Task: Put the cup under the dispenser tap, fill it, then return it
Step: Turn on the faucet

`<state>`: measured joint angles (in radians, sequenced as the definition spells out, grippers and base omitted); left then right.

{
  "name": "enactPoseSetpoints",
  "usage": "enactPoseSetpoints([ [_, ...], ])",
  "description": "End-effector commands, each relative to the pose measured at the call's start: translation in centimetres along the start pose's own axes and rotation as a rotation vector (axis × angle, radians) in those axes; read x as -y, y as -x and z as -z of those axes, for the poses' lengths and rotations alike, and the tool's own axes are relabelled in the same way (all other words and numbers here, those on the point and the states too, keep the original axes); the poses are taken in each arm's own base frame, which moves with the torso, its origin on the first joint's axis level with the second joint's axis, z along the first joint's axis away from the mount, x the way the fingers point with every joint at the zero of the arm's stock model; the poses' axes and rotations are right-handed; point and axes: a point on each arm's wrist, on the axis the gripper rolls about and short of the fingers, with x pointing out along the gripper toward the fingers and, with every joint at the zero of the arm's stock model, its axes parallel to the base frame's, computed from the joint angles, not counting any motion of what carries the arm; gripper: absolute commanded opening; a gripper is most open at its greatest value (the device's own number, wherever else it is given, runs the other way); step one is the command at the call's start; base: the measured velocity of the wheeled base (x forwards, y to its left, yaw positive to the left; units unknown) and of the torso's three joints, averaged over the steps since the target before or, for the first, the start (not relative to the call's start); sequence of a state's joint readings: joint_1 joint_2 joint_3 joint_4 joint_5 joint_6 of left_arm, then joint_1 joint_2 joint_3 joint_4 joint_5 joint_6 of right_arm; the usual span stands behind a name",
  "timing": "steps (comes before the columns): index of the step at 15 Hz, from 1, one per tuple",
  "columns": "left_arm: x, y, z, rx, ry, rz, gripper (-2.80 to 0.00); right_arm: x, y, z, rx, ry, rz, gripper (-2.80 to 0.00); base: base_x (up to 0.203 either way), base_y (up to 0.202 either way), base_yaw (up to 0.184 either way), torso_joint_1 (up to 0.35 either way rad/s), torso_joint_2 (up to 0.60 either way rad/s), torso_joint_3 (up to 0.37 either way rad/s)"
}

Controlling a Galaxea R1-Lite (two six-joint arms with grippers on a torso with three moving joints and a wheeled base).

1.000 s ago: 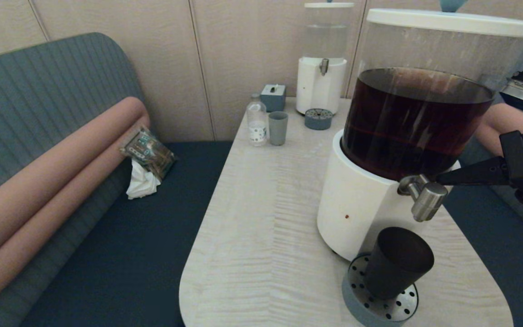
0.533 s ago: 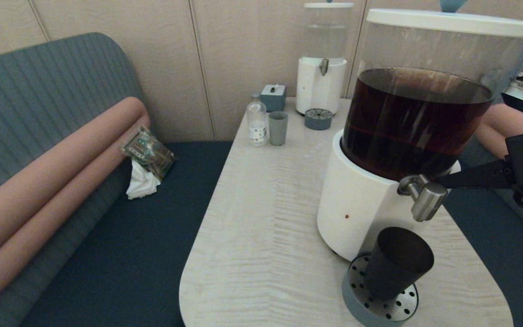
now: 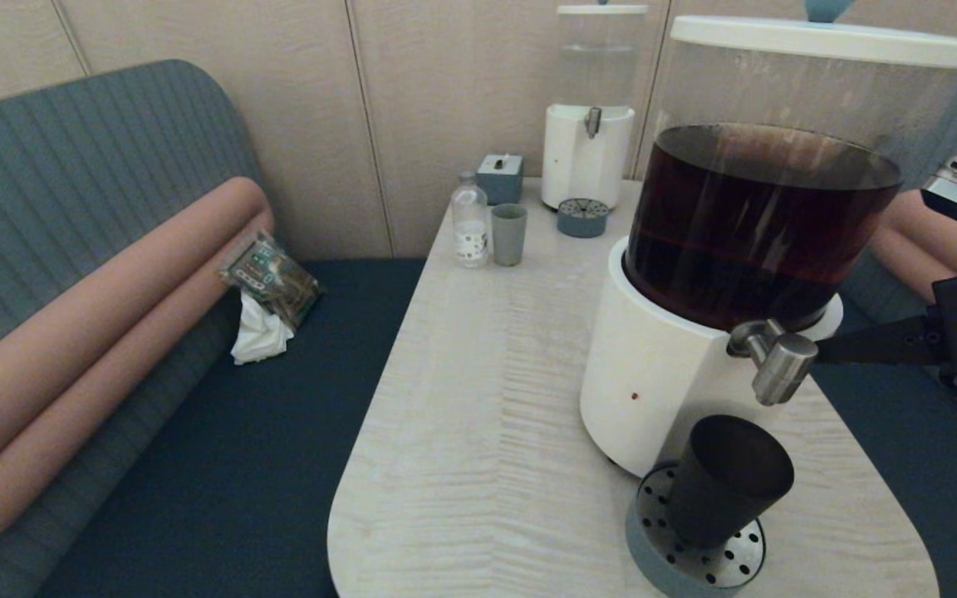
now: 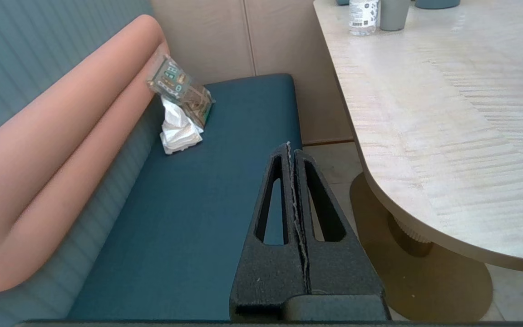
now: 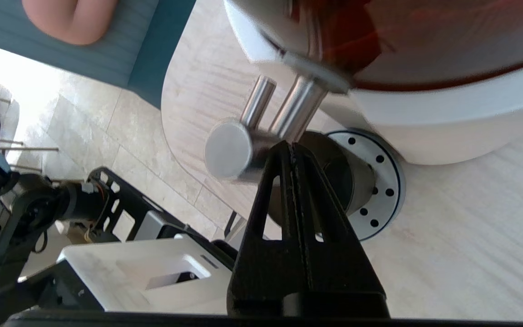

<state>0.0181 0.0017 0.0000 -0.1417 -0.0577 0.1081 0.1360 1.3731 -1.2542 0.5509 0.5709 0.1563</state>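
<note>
Both grippers pressed together: right gripper [image 3: 821,350] beside tap [image 3: 780,365]; cup [image 3: 726,482] under; left gripper [image 4: 292,150] parked.

Head view high; both wrist cameras close.

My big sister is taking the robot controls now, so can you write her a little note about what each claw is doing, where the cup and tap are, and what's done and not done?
Right gripper: shut, empty, its tip right beside the dispenser tap, coming in from the robot's right.
Left gripper: shut, empty, parked over the blue bench, off the table.
The cup: standing on the round drip tray under the tap, upright.
Done: cup placed under the tap.
Left: I can't see any liquid pouring or inside the cup, so it probably still needs filling; then take the cup back.
</note>
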Motion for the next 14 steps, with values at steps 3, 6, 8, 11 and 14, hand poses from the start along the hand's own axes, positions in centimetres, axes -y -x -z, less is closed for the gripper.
enactPoseSetpoints([
  [3, 0.11, -0.19, 1.13, -0.040, 0.001, 0.005, -2.80, -0.25, 0.40, 0.32, 0.003, 0.007, -0.014, -2.80, 0.000, 0.000, 0.000, 0.000, 0.00, 0.000],
  [6, 0.11, -0.18, 1.13, -0.039, 0.001, 0.005, -2.80, -0.35, 0.49, 0.23, 0.013, 0.016, -0.035, -2.80, 0.000, 0.000, 0.000, 0.000, 0.00, 0.000],
  [8, 0.11, -0.19, 1.13, -0.040, 0.001, 0.005, -2.80, -0.35, 0.47, 0.15, 0.020, 0.022, -0.042, -2.80, 0.000, 0.000, 0.000, 0.000, 0.00, 0.000],
  [11, 0.11, -0.19, 1.13, -0.040, 0.001, 0.005, -2.80, -0.31, 0.36, 0.01, 0.035, 0.035, -0.045, -2.80, 0.000, 0.000, 0.000, 0.000, 0.00, 0.000],
  [14, 0.11, -0.18, 1.13, -0.039, 0.001, 0.005, -2.80, 0.16, -0.26, 0.27, 0.031, 0.080, -0.037, -2.80, 0.000, 0.000, 0.000, 0.000, 0.00, 0.000],
])
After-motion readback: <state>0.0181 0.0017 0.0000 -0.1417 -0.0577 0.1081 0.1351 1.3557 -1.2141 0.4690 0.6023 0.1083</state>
